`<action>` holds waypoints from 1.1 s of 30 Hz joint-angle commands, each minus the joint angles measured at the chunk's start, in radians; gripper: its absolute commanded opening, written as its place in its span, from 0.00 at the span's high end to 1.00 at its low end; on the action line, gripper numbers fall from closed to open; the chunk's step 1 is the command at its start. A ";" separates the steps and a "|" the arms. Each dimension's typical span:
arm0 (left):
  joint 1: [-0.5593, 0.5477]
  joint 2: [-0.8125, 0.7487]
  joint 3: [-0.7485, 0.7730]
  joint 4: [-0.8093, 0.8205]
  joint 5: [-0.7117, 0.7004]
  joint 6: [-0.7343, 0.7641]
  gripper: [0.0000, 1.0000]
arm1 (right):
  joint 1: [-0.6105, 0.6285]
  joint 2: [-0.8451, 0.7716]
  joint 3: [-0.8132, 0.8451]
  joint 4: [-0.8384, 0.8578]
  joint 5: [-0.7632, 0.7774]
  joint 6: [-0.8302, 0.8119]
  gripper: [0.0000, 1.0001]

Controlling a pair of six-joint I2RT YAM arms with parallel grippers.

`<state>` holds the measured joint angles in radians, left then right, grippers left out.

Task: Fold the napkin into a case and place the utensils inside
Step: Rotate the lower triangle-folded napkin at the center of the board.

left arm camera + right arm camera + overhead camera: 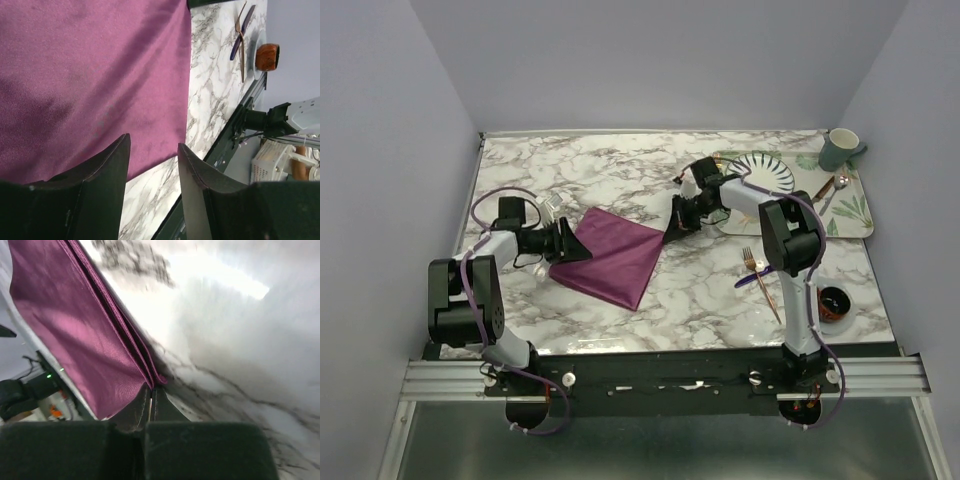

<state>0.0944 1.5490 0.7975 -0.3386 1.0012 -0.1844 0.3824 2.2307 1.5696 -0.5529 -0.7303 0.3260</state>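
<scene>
Right wrist — right jaws pinched on napkin (75,330) corner (arm low) | left jaws parted, empty

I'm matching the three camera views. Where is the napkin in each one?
Top external: napkin at mid-table, between the left claw and the right claw.
Left wrist: napkin fills the upper left, beyond the open left claw.
Right wrist: napkin on the left, its corner pinched in the shut right claw.
Shared landmark: the marble table.
</scene>
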 commanded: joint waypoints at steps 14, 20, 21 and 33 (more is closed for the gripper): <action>0.014 0.025 -0.089 0.147 0.099 -0.145 0.56 | -0.002 -0.060 0.175 -0.125 0.085 -0.208 0.37; 0.018 0.046 -0.086 0.182 0.097 -0.167 0.60 | 0.042 -0.190 0.040 -0.039 -0.081 -0.102 0.34; 0.021 0.051 -0.077 0.184 0.094 -0.167 0.61 | 0.056 -0.195 0.032 -0.030 -0.104 -0.085 0.34; 0.021 0.201 0.005 -0.057 0.060 0.069 0.68 | 0.251 -0.132 -0.127 0.149 -0.288 0.159 0.36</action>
<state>0.1085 1.6802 0.7692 -0.2729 1.0668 -0.2352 0.5835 2.0476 1.4914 -0.4866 -0.9333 0.3916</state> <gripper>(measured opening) 0.325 0.640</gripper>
